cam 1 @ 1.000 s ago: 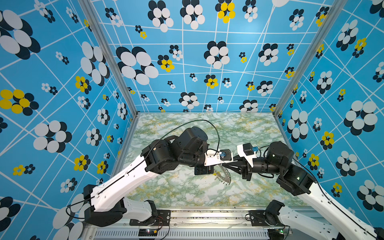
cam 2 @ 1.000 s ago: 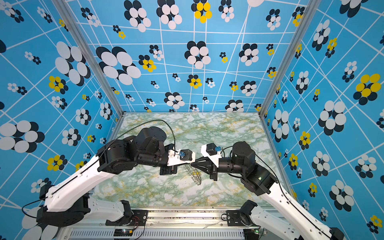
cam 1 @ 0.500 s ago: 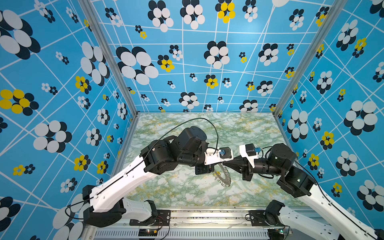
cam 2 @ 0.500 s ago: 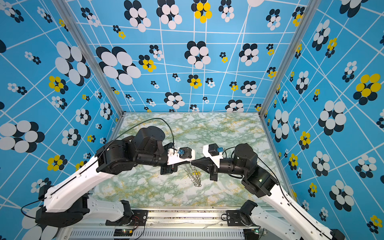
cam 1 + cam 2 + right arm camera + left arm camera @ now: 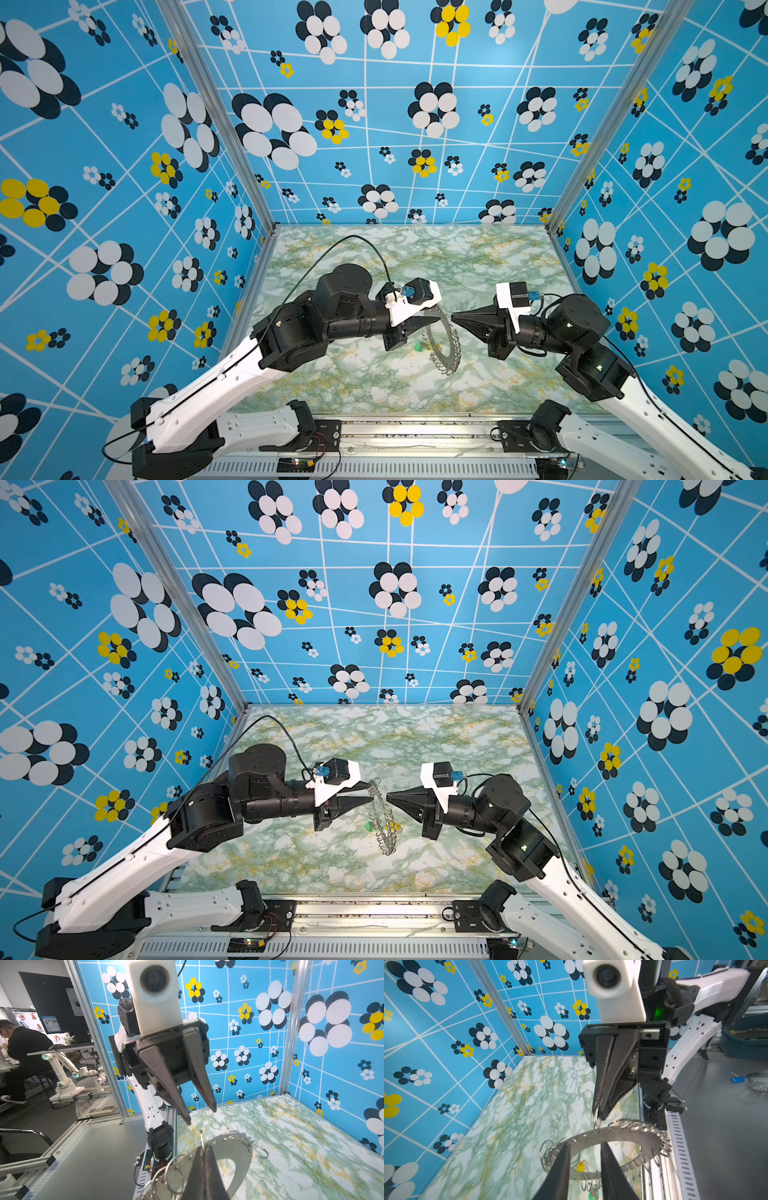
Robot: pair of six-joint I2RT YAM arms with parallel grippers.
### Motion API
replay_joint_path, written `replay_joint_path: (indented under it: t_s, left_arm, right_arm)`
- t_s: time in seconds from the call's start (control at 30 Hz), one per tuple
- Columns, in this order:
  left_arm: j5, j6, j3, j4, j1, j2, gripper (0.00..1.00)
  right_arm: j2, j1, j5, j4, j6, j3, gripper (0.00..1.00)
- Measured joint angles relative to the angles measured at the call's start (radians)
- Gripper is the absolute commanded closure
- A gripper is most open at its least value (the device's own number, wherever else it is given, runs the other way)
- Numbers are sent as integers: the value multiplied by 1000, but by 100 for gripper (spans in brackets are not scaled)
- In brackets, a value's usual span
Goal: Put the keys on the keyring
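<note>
1. In both top views, the keyring [image 5: 444, 345] hangs on edge above the marble table [image 5: 374, 386]. The right gripper [image 5: 453, 318], jaws closed, meets it at its upper rim. The left gripper [image 5: 436, 320] faces the same rim from the opposite side.
2. In a top view, a green key tag [image 5: 368, 825] shows on the left arm's side of the keyring [image 5: 382, 816] and a yellow key tag [image 5: 395, 827] on the right arm's side. The green one hangs from it; whether the yellow one does too or lies on the table cannot be told.
3. In the left wrist view, the left gripper [image 5: 585, 1145] has its jaws narrowly apart, holding nothing. The right gripper [image 5: 600, 1114] pinches one wire loop [image 5: 597, 1121] on the rim, which carries the whole ring. Judged purpose is to present the rim to the free arm.
4. In the right wrist view, the left gripper [image 5: 201, 1115] stands clear above the keyring [image 5: 234, 1159]. Crowded neighbouring loops hamper access.
</note>
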Motion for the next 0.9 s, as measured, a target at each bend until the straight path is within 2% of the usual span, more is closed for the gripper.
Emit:
replay_joint_path:
  t_s: [0.27,0.47,0.9]
  left_arm:
    - [83,-78,-56,106,2,-1,79]
    - [92,-103,-92,160,4,-10,79]
    - [96,-123,-136,280,23,-34,81]
  right_arm:
    - [-1,-6,0,117,63,-15,100]
    - [0,-6,0,203,105,-28,100]
    - [28,-8,-11,263,148,-43,100]
